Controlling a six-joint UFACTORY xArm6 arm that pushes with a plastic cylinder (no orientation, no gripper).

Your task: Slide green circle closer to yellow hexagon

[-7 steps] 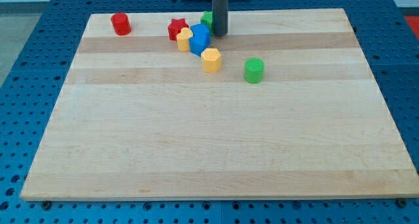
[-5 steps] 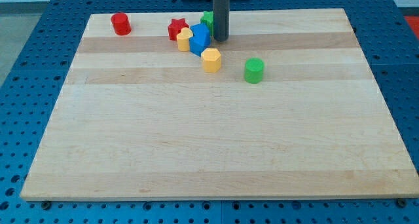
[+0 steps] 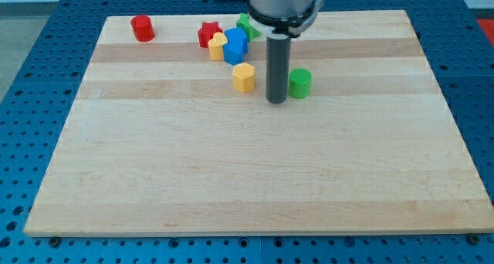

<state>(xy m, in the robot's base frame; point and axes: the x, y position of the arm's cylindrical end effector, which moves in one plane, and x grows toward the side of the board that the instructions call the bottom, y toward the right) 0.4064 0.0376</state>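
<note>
— Rod position first: where does my tip [image 3: 277,101] sit?

— Down on the wooden counter [image 3: 247,171], between the yellow hexagon [image 3: 244,77] and the green circle [image 3: 299,82]. Closer to the green one, just beside its left edge (contact or a thin gap, cannot tell).

— Jaws?

— No jaws on this arm, only the straight dark rod, so nothing is held.

— Task blocks?

— Green circle upright in the upper middle of the counter, to the view's right of the rod. Yellow hexagon to the view's left of the rod, near it but apart, lying level with the green circle.

— Others?

— Cluster above the hexagon: blue block [image 3: 235,45], a second yellow block [image 3: 218,45] touching its left side, red star [image 3: 208,33] behind those, another green block [image 3: 247,25] partly hidden by the arm's housing. Red cylinder [image 3: 141,28] alone, well apart near the top left corner.
</note>
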